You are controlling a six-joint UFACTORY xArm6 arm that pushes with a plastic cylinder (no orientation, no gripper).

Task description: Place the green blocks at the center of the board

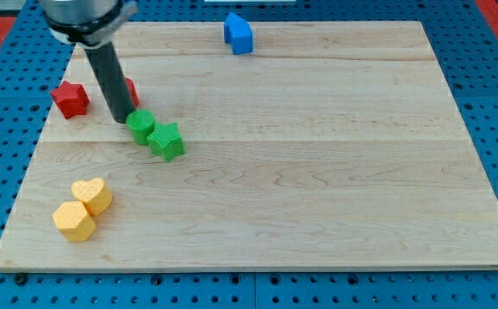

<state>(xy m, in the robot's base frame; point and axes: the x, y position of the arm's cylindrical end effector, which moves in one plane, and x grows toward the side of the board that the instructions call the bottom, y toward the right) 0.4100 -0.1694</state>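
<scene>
At the view's far left, left of my tip and a little above it, sits the red star [69,99]. Well below my tip, toward the view's bottom left, lie two yellow blocks touching each other: the yellow hexagon [75,221] lower and further left, the yellow heart [93,196] just up and right of it.

My tip [120,118] is the lower end of a straight dark rod; I have no claw, so nothing opens or closes and I hold nothing. The tip rests on the board [318,172] in its upper left part. Just behind the rod, on its right side, a second red block [130,90] peeks out; the rod hides most of it and I cannot tell its shape.

Right beside my tip, on its lower right, is the green cylinder [141,125]; whether it touches me I cannot tell. Touching that one, further right and a little lower, is the green star [167,140]. Both greens lie well left of the board's centre.

Far right of my tip and up at the board's top edge stand two blue blocks touching each other, well apart from everything else
</scene>
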